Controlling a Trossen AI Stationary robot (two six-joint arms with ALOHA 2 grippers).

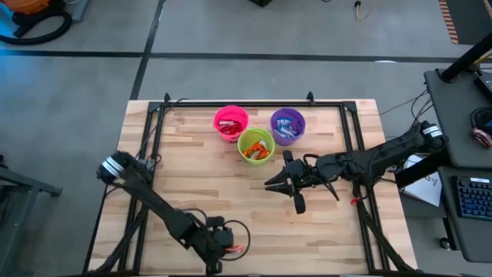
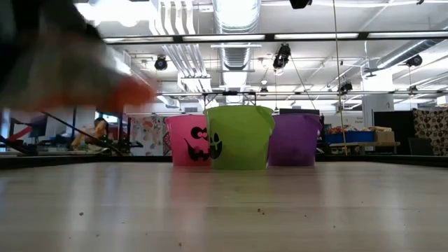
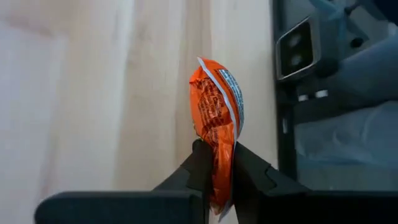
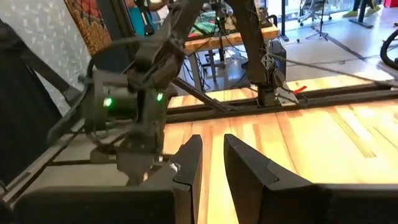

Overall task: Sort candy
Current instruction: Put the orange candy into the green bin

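Note:
My left gripper [image 3: 217,165] is near the table's near edge [image 1: 224,248], shut on an orange wrapped candy [image 3: 216,115]. That candy shows as an orange blur [image 2: 133,91] in the low view. My right gripper [image 1: 278,185] hovers right of the table's middle, just on the near side of the cups. Its fingers [image 4: 214,165] stand slightly apart with nothing between them. The pink cup [image 1: 231,121] holds red candies, the green cup [image 1: 256,145] orange ones and the purple cup [image 1: 287,125] blue-and-white ones. All three cups stand upright on their bases. My left gripper pinches the orange candy between its two fingers [image 3: 200,163], at one end of the wrapper [image 3: 221,155]. The fingers come from above, slanting down toward the table. The rest of the candy sticks out beyond the fingertips and is lifted clear of the table.
The three cups cluster near the middle of the far half of the table [image 1: 192,185]. A black frame [image 1: 231,102] runs along the table's far and side edges. Bare wood lies between the cups and my left gripper.

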